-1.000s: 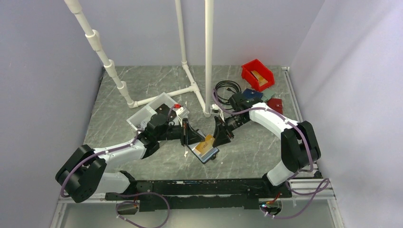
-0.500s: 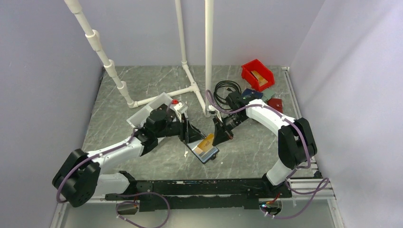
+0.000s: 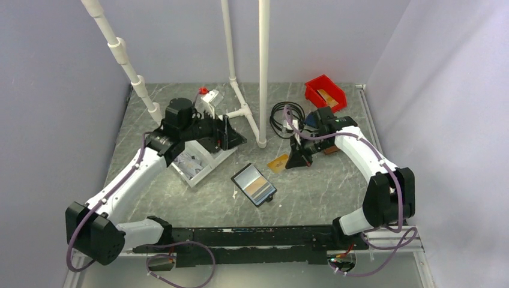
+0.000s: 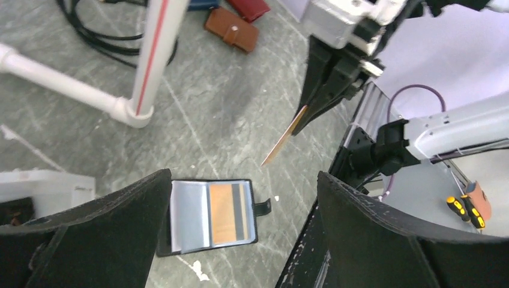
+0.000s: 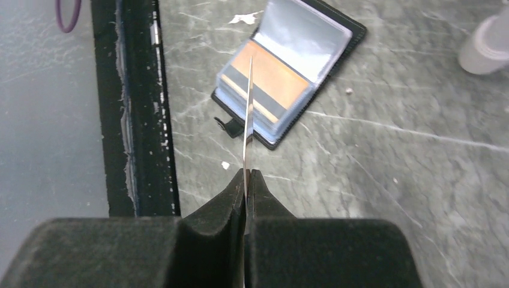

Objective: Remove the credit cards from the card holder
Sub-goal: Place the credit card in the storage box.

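- Grey marbled desk [image 3: 336,192], pale lilac walls all round and white pipes at the back, same as a second ago.
- Big change: the thin gold-tan plastic credit card [image 3: 278,162] has been pulled fully clear of the flat black folding card holder [image 3: 254,184]. A moment back it was still half tucked in.
- It's pinched edge-on in the right tool [image 5: 246,175], which is clamped tight on it, and held up off the desk to the holder's right.
- The left tool [image 3: 234,137] has been opened wide and drawn back toward the white plastic bin [image 3: 198,168], so nothing is gripped there.
- The holder is left lying open on the desk between the arms, untouched.
- A second tan card with a dark stripe [image 4: 227,213] can be seen behind the holder's clear window, so it's reckoned one is out and one is left to pull.
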You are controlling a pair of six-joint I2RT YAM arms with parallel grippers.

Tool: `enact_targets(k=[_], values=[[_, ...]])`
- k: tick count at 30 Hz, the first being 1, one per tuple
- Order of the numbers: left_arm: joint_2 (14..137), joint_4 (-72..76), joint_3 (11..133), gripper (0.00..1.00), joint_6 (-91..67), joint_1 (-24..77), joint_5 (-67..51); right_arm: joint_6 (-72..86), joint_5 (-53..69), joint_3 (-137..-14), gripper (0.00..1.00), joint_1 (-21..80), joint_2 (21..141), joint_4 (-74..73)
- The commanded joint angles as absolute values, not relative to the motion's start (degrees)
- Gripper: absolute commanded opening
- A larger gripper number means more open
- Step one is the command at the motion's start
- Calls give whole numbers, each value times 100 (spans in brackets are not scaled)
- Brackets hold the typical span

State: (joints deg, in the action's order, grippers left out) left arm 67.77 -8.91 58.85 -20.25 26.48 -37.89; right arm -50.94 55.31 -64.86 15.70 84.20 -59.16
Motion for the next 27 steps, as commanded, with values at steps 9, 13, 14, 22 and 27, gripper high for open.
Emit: enact_targets(k=[9, 13, 14, 22, 27], values=[[8018, -1829, 6130, 99, -1535, 1542, -4294, -4950, 5297, -6360, 0, 329, 8170, -5525], [8059, -2135, 6226, 99, -1387, 1470, -3911, -4817, 5235, -6337, 0, 30, 8194, -5378], [8025, -2141, 6197, 99, -1376, 1468, -3773, -4782, 5212, -6337, 0, -170, 8199, -5335], [7557, -2374, 6123, 99, -1070, 1459, -2942, -4479, 5166, -6305, 0, -883, 8153, -5028], [7466, -2459, 6142, 99, -992, 1455, -2715, -4174, 5011, -6242, 0, -975, 8112, -4679]])
